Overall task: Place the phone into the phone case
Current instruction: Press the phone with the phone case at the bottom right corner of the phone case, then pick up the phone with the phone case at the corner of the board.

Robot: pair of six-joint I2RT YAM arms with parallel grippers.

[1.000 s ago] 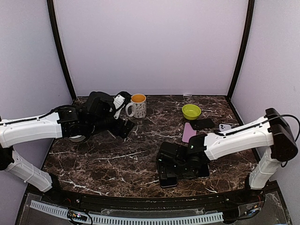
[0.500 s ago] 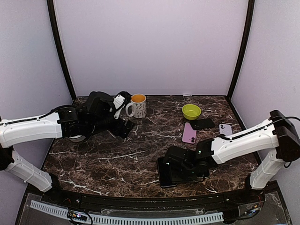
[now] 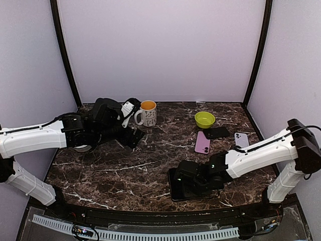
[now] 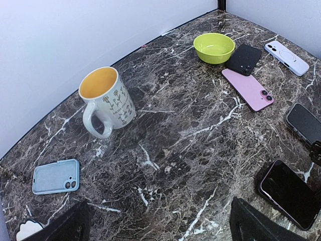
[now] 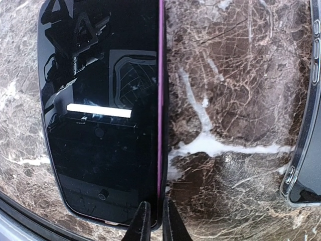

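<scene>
Two grippers are being seen over a dark brown marble-patterned table [image 3: 125, 170]. The right gripper [image 5: 157, 221] is being closed to a narrow gap on the long edge of a flat, glossy black-screened, purple-edged phone [image 5: 100, 110], close to one corner. One finger [image 5: 142, 223] is being set on the screen side of the purple rim and the other on its outer side.

The purple-edged phone is lying screen up near the front edge of the table, slightly right of centre in the top view. Beside it and apart from it, a clear-rimmed case [image 5: 303, 125] with moulded side buttons is lying flat; whether anything is inside it cannot be told.

The left gripper [image 4: 159, 221] is being held wide open above the rear left of the table, gripping nothing. Before it are standing a white flower-printed mug with a yellow inside [image 4: 105, 100] and a lime-green bowl [image 4: 214, 47]. Near the bowl, a black case [image 4: 244, 59], a pink phone [image 4: 249, 89] and a pale lavender-white phone [image 4: 287, 57] are lying. A light blue case [image 4: 56, 175] is lying apart at the left.
</scene>
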